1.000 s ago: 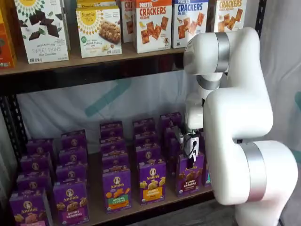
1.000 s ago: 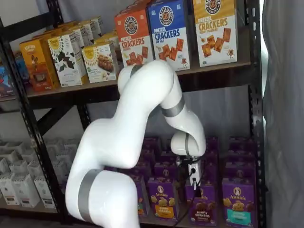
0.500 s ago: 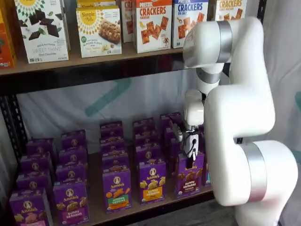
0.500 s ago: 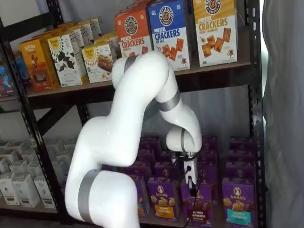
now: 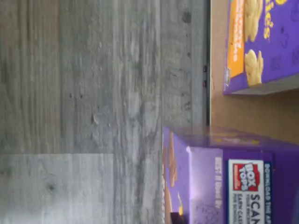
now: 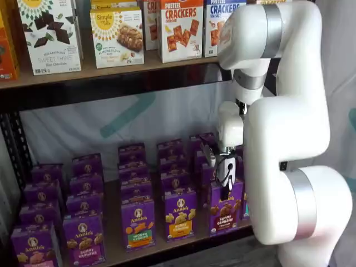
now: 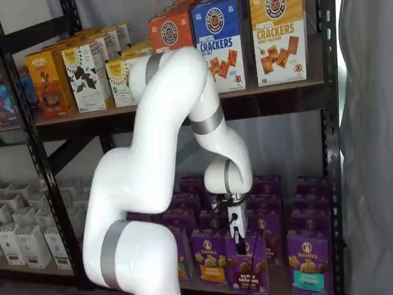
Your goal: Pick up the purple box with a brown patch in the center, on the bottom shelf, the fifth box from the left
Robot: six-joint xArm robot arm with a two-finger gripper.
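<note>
The purple box (image 6: 226, 209) is an Annie's bunny grahams carton with dark brown cookies across its middle. It stands at the front of the bottom shelf (image 6: 111, 245), right of an orange-banded box. My gripper (image 6: 225, 188) comes down on its top edge and is shut on it. In both shelf views the fingers hold the box top; in a shelf view the gripper (image 7: 236, 236) holds the box (image 7: 244, 265) forward of its row. The wrist view shows the box's purple top (image 5: 219, 177) with a Box Tops label, over the edge of the tan shelf board (image 5: 233, 112).
Rows of purple Annie's boxes fill the bottom shelf, among them an orange-banded one (image 6: 179, 215) and a teal-banded one (image 7: 306, 264). Cracker boxes (image 6: 181, 28) stand on the upper board. The white arm (image 6: 283, 139) stands in front. Grey wood floor (image 5: 93, 93) lies below.
The arm's upper joints have risen and swung left. The gripper has drawn the purple box a little forward and left, out of its row.
</note>
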